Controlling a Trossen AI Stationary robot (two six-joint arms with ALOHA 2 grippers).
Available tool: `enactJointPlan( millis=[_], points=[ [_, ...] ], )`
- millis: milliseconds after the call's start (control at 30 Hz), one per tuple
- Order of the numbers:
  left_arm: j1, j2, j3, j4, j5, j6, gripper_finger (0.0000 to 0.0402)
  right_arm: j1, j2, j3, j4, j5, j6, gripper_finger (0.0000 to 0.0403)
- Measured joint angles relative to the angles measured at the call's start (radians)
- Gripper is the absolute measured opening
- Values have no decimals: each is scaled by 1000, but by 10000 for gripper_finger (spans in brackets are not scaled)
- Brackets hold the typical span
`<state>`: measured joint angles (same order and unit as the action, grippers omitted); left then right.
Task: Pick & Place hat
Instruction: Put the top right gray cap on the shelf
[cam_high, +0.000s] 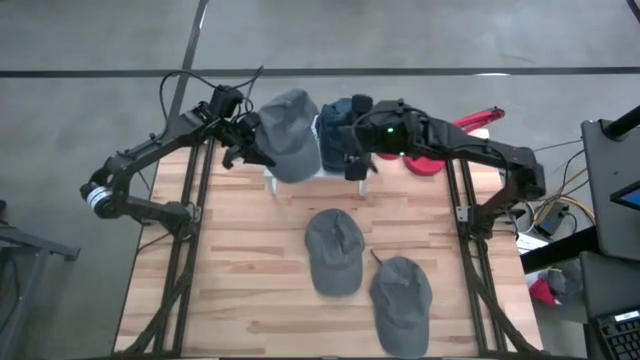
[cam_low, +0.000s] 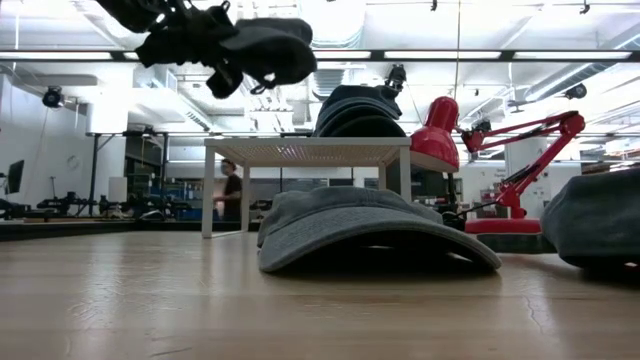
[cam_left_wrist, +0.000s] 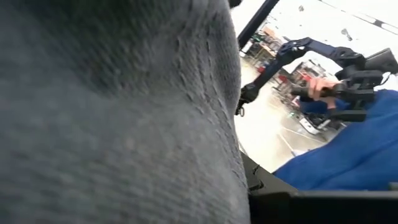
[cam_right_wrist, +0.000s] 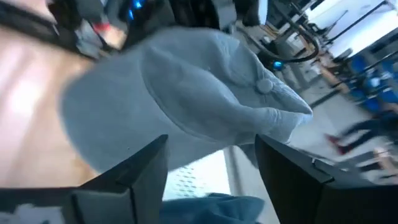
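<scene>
Overhead strip lights run across the workshop behind the wooden table (cam_high: 250, 290). Left tool (cam_high: 245, 140) has its fingers closed on a grey hat (cam_high: 290, 130), held in the air above the white stand (cam_low: 300, 152): I'd say the handover step, the right tool taking the hat next. Right tool (cam_right_wrist: 211, 165), fingers spread and empty, is moving in toward the held hat. Only the low view shows the clearance under the hat; the high view shows two more caps (cam_high: 335, 250) lying on the table.

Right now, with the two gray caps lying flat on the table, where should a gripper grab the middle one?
Take the middle gray cap by its brim, coming from above. In the high view the brim points toward the table's near edge, with bare wood beside it. The crown bulges up, as the low view shows, and looks too wide to pinch. The other gray cap lies apart.
</scene>
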<state>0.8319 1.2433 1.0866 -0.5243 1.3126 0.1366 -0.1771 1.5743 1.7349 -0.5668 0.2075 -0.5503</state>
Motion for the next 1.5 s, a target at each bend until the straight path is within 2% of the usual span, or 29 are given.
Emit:
enactJointPlan(
  millis=[333,667,933,1167,1500],
  points=[
    [-52,-2,3,0,-4,-64,1,3,143,148,-44,58,-169,262],
    [-95,-2,3,10,-45,-125,1,2,291,366,-232,54,-284,259],
    [-102,-3,3,11,-49,-138,1,0,351,425,-295,55,-344,249],
    [-102,-5,3,13,-29,-143,1,1,374,462,-356,54,-344,193],
    [-101,-6,3,20,-18,-143,1,1,374,464,-351,54,-345,27]
  ],
)
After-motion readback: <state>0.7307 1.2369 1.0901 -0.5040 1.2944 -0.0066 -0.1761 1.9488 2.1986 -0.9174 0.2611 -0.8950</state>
